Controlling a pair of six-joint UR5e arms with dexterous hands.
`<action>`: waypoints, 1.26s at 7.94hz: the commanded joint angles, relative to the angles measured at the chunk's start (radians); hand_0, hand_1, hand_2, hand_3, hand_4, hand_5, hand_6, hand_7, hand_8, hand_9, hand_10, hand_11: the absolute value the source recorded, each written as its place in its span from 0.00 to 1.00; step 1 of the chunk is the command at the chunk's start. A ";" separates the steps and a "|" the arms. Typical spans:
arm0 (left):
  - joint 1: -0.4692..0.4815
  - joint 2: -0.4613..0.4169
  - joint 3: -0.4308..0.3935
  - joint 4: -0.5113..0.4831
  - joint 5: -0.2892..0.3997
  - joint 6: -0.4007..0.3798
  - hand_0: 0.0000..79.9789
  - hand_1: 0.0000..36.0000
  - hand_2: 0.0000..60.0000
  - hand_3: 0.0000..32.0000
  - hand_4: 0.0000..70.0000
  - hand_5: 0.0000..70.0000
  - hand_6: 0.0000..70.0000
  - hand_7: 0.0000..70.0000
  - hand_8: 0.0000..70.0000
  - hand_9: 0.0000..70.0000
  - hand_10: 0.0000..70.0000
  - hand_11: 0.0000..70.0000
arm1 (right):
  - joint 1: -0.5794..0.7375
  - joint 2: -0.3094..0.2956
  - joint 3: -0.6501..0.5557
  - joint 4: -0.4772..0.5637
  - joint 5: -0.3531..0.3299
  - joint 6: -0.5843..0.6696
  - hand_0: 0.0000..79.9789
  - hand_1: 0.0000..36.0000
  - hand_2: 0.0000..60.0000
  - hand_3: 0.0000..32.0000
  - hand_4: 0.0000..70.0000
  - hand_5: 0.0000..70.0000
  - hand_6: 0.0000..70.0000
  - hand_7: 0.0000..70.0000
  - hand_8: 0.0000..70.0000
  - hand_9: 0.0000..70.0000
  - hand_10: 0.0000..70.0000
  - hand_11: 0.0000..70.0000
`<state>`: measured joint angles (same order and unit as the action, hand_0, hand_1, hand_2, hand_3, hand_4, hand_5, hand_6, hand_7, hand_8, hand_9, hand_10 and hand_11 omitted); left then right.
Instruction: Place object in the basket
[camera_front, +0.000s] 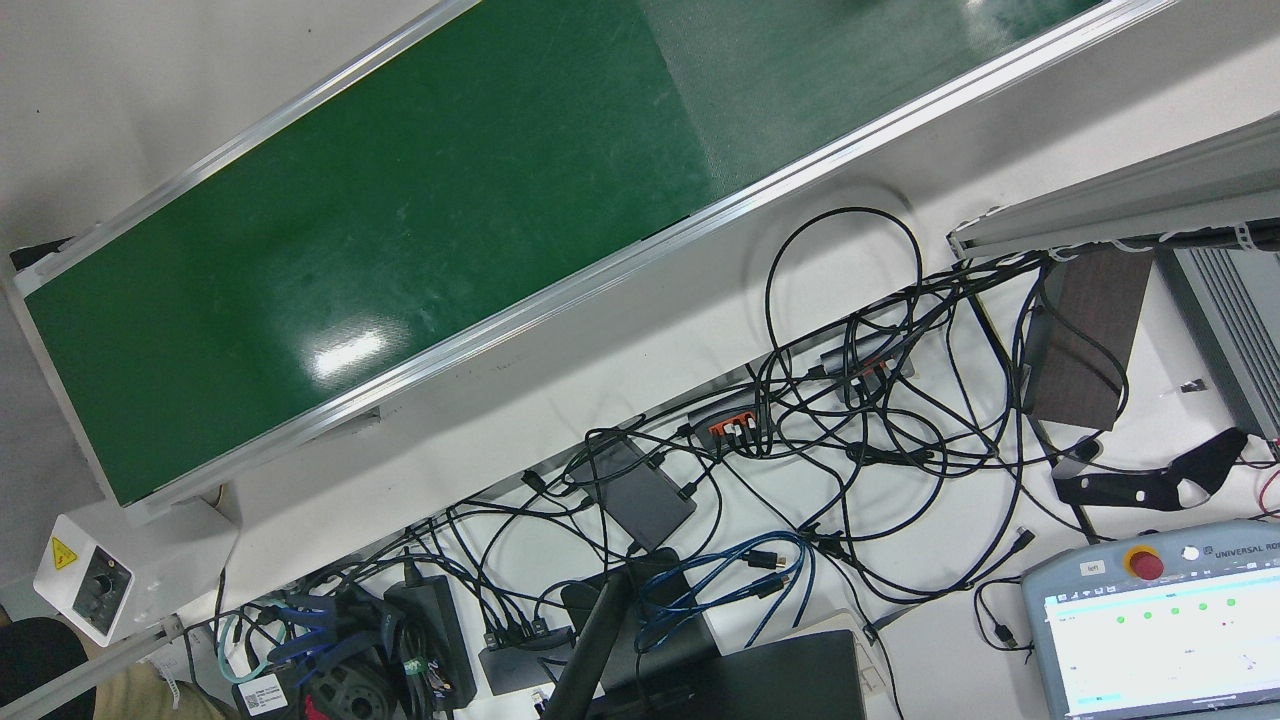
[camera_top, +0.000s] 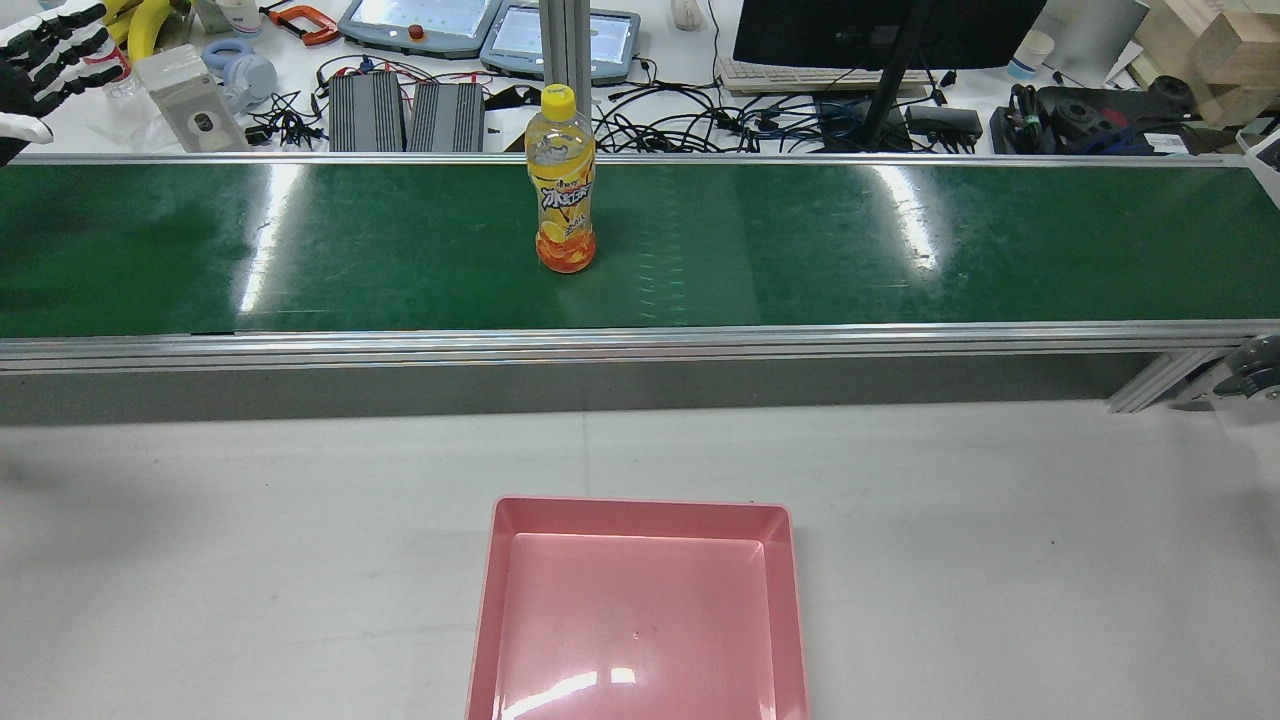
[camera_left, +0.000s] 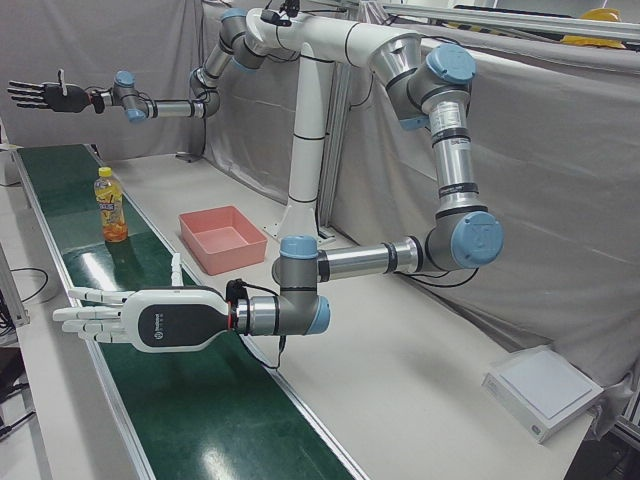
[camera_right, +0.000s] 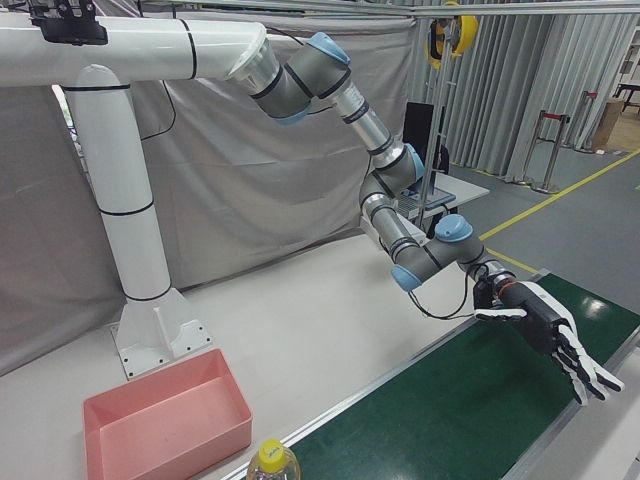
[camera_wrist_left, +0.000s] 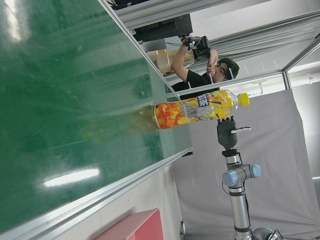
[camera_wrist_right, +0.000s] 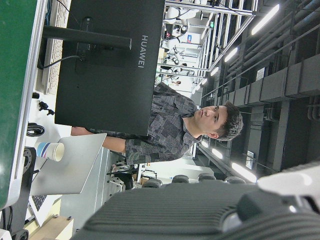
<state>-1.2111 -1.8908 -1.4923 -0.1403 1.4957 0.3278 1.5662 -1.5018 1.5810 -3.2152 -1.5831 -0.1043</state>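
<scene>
One bottle waiting on the belt, one basket on the counter

The single drink bottle (camera_top: 562, 185) stands upright mid-belt (camera_top: 900, 250), well apart from the one pink basket (camera_top: 640, 610). It looks mostly empty, so fairly light, with smooth, slippery plastic; a wrap around its middle seems safest. Left hand (camera_left: 135, 318) and right hand (camera_right: 555, 340) both hover spread, holding nothing.

The left hand (camera_right: 545, 335) is held empty above the green belt (camera_right: 450, 420), its fingers (camera_right: 590, 378) spread and pointed down toward the view's lower right. Well back from the fingers along the belt, only the yellow-capped top of a bottle (camera_right: 272, 462) is seen. Farther still from them, the pink basket (camera_right: 165, 425) is set on the white table (camera_right: 300, 310).
</scene>
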 joint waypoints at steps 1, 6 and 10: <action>0.007 -0.043 -0.002 0.019 0.003 0.002 0.61 0.27 0.00 0.00 0.23 0.14 0.00 0.00 0.06 0.11 0.12 0.19 | 0.000 -0.001 -0.001 0.000 0.000 0.000 0.00 0.00 0.00 0.00 0.00 0.00 0.00 0.00 0.00 0.00 0.00 0.00; 0.130 -0.135 0.001 0.096 0.005 0.017 0.61 0.25 0.00 0.00 0.24 0.15 0.00 0.00 0.08 0.14 0.12 0.18 | 0.000 0.000 -0.001 0.000 0.000 0.000 0.00 0.00 0.00 0.00 0.00 0.00 0.00 0.00 0.00 0.00 0.00 0.00; 0.166 -0.177 0.000 0.116 0.005 0.020 0.61 0.25 0.00 0.00 0.24 0.16 0.00 0.00 0.08 0.15 0.12 0.19 | 0.000 0.000 -0.001 0.000 0.000 0.000 0.00 0.00 0.00 0.00 0.00 0.00 0.00 0.00 0.00 0.00 0.00 0.00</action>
<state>-1.0675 -2.0353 -1.4916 -0.0383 1.5002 0.3461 1.5662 -1.5018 1.5810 -3.2152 -1.5831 -0.1043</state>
